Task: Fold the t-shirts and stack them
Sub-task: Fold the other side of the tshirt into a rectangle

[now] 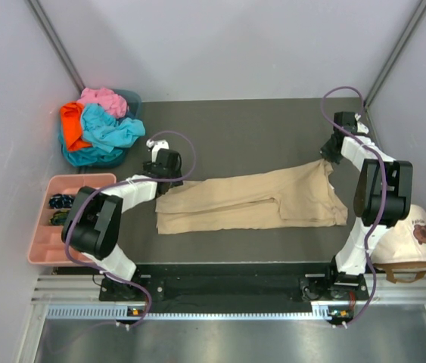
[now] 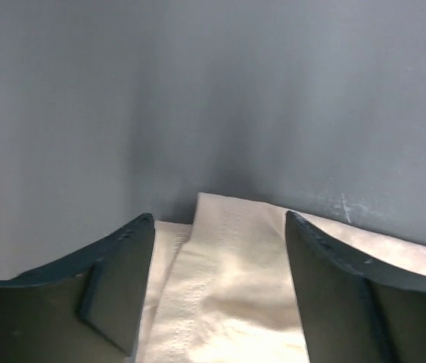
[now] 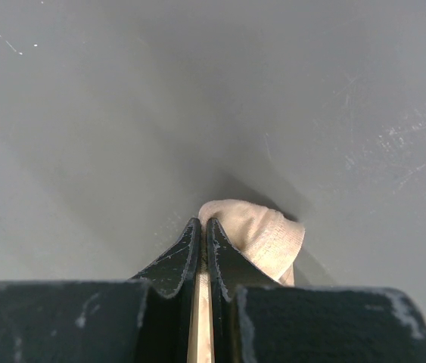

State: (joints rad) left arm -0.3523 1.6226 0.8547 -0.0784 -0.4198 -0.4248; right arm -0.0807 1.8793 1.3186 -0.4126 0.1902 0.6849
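The tan t-shirt (image 1: 250,200) lies stretched out lengthwise across the dark table, roughly folded into a long band. My left gripper (image 1: 163,184) is open at the shirt's left end; in the left wrist view its fingers (image 2: 122,272) straddle a hemmed corner of the tan cloth (image 2: 228,287). My right gripper (image 1: 326,159) is shut on the shirt's far right corner, and a fold of tan fabric (image 3: 262,231) bulges out past the closed fingertips (image 3: 203,223). Pink (image 1: 101,98), orange (image 1: 71,121) and turquoise (image 1: 110,130) t-shirts sit bunched at the back left.
The bunched shirts rest in a teal basket (image 1: 132,98) by the left wall. A pink compartment tray (image 1: 40,246) with small dark items lies at the left edge. A cream bag (image 1: 413,240) sits at the right edge beside the right arm.
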